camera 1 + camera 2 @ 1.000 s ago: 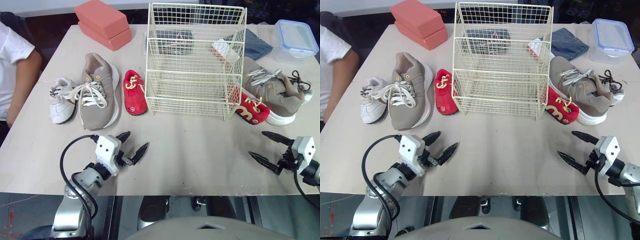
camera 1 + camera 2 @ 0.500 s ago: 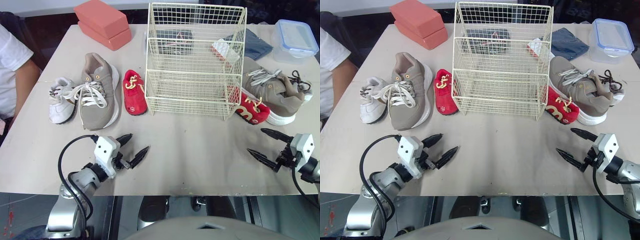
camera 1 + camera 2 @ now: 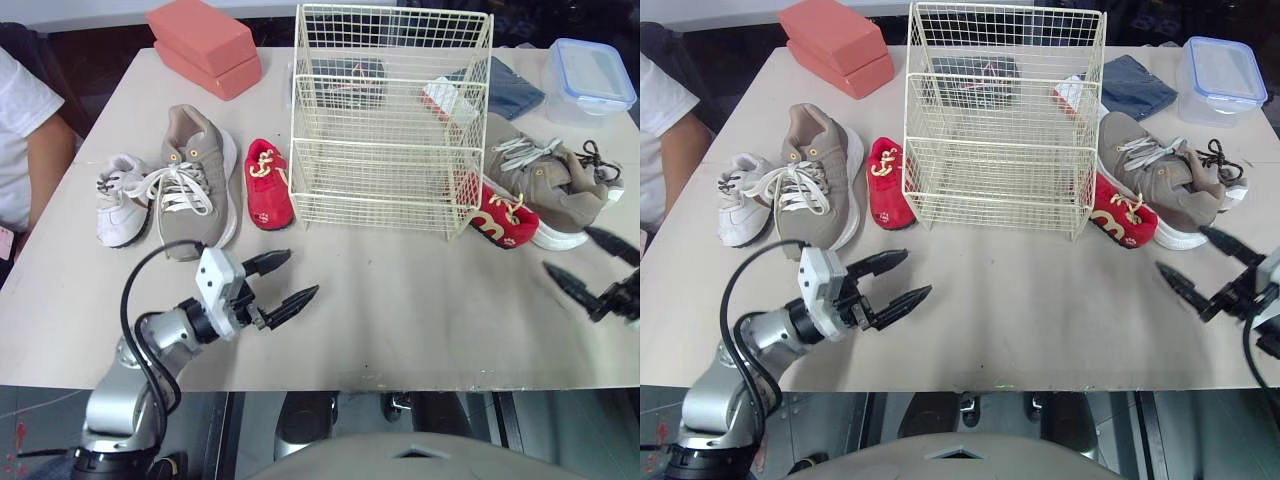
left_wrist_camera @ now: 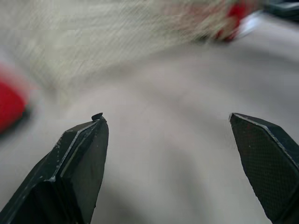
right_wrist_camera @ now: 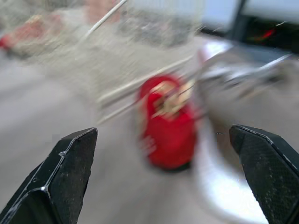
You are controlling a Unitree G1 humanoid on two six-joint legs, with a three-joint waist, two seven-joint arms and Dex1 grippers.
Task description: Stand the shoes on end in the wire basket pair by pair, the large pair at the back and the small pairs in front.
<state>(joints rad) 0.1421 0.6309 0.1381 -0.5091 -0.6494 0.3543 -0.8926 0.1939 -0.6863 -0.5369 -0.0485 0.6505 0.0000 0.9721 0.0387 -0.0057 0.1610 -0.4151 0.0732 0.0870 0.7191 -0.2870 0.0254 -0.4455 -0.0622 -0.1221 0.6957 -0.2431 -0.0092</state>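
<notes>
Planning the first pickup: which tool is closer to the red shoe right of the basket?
Right. The right tool is just right of that red shoe, nearer the robot; the left tool is far off, in front of the left corner of the basket.

A pale grey table (image 3: 400, 310) carries several extra things. At its far left corner two pink-red blocks (image 3: 205, 45) lie stacked, the upper one slightly turned against the lower. At the far right corner stands a clear plastic box (image 3: 592, 78) with a blue-rimmed lid, closed. Just beside it, toward the middle, lies a folded dark blue cloth (image 3: 515, 90), and a small white and red item (image 3: 1072, 95) touches the cloth's left side; what it is I cannot tell. Further left, at the back middle, lies a flat dark object (image 3: 975, 80) with a small red mark. At the left edge sits a person in a white short sleeve (image 3: 25, 110), the bare forearm (image 3: 45, 170) hanging down beside the table.
</notes>
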